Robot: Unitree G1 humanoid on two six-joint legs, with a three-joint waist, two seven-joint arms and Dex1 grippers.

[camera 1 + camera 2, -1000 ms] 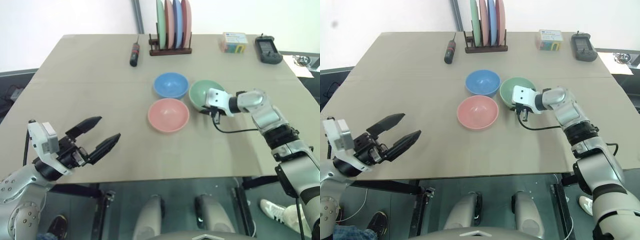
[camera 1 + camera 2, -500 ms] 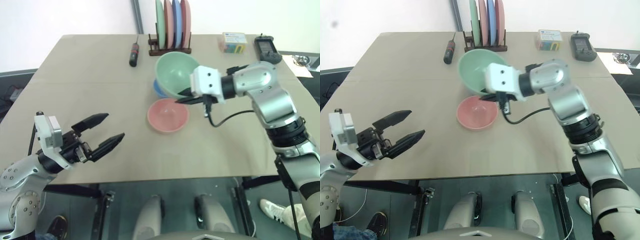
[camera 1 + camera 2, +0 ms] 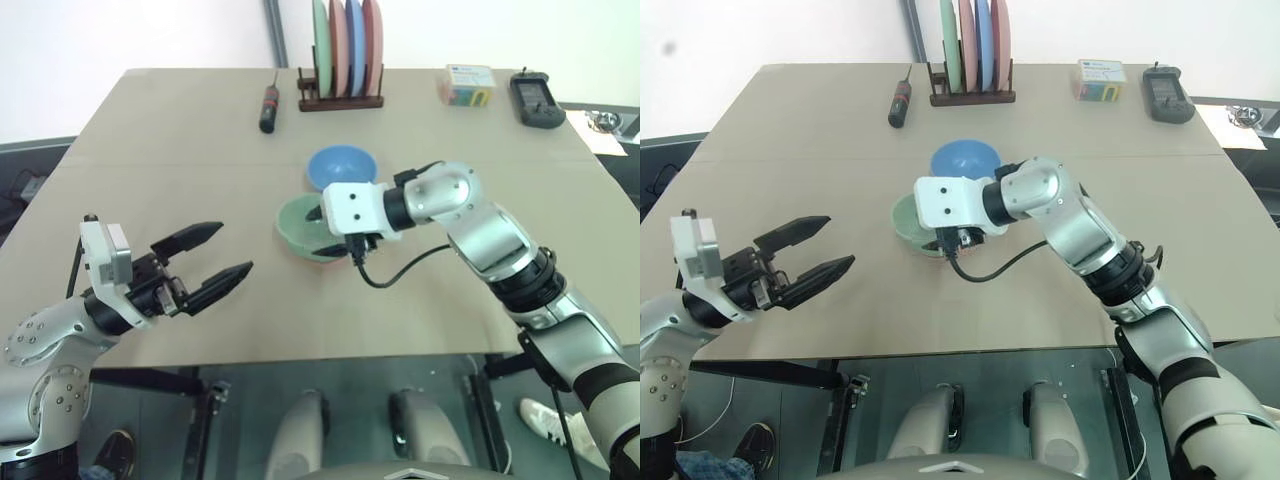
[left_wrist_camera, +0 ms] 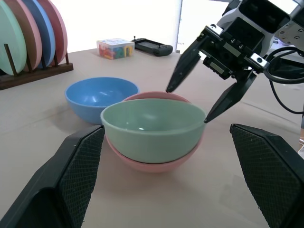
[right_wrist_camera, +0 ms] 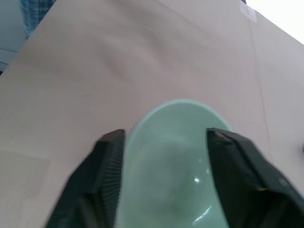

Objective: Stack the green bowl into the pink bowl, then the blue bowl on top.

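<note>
Your left gripper [image 3: 225, 255] hovered at the desk's [image 3: 180, 150] left edge, fingers spread wide and empty. The green bowl [image 4: 152, 126] sat nested in the pink bowl [image 4: 152, 164], your right gripper's [image 4: 195, 95] fingers parted just above its rim. Just behind, the blue bowl [image 3: 341, 168] looked light, stiff and slick; you would pinch its rim.

You're looking at lab-style test setup: plain tan tabletop [image 3: 180, 150] against bare white wall [image 3: 120, 30], black handheld controller [image 3: 536, 100], dark wooden rack of coloured plates [image 3: 343, 60], black-handled screwdriver [image 3: 269, 105].
</note>
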